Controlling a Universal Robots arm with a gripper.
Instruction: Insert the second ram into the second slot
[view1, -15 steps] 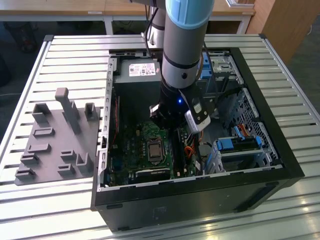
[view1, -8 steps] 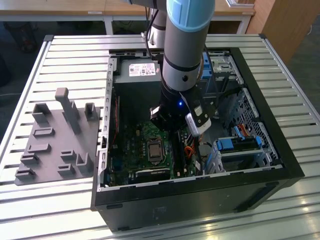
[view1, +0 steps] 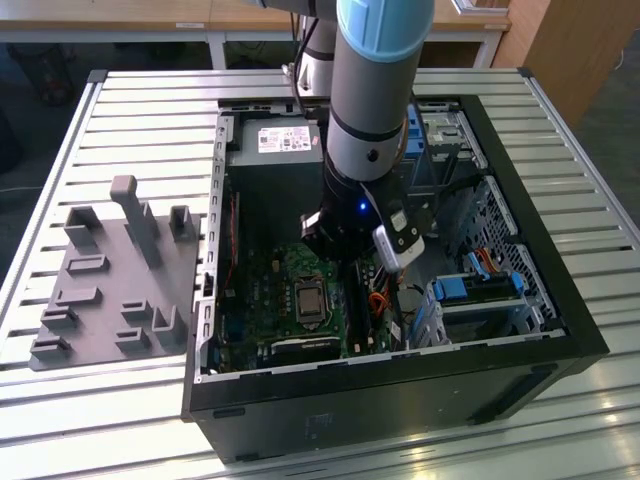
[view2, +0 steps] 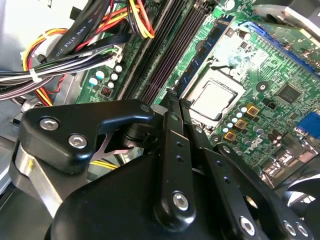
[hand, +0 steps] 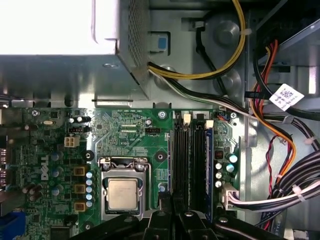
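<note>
My black claw (view2: 172, 98) hung low inside the open black computer case (view1: 560, 330), over the dark memory slots (hand: 186, 160) of the green motherboard (hand: 125, 130). A thin blue circuit-board stick (hand: 209, 167) stood seated in the slot nearest the cables (hand: 280, 192). Spread or pinching, I couldn't tell.

Thin blue ram stick (hand: 208, 170), on edge in the outermost slot, beside empty black slots (hand: 182, 165)

Overhead exterior; wrist views near motherboard (hand: 125, 145)
</note>
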